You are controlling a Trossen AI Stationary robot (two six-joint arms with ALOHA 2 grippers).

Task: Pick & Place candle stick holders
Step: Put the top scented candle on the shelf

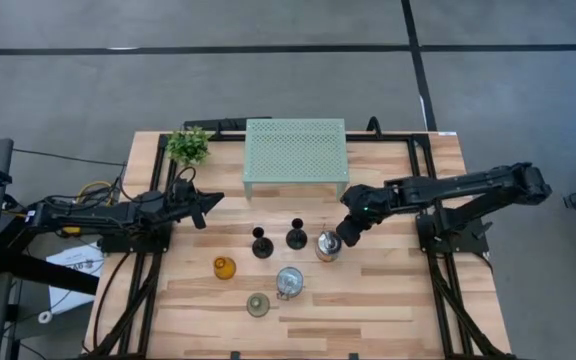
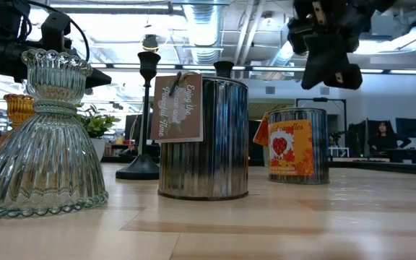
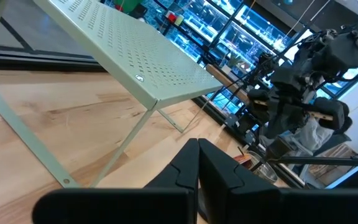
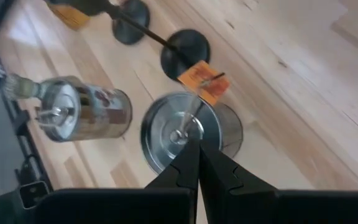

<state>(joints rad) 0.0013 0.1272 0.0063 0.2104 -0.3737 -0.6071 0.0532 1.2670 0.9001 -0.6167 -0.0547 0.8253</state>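
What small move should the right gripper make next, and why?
Probably open its fingers first. The right gripper hangs shut right above the lid of the silvery tin with the orange tag and holds nothing, so shut fingers cannot take the tin.

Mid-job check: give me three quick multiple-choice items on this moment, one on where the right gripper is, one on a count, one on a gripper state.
1. The right gripper hangs over:
A. the potted plant
B. a silvery tin with an orange tag
C. the amber holder

2. Slim black stemmed holders standing on the table:
A. one
B. two
C. four

3. The right gripper's fingers are:
A. shut, holding nothing
B. wide open
C. clamped on the green rack

Answers: 1 B, the right wrist view looks straight down on its lid; 2 B, the high view shows a pair side by side; 3 A, the fingertips meet above the tin.
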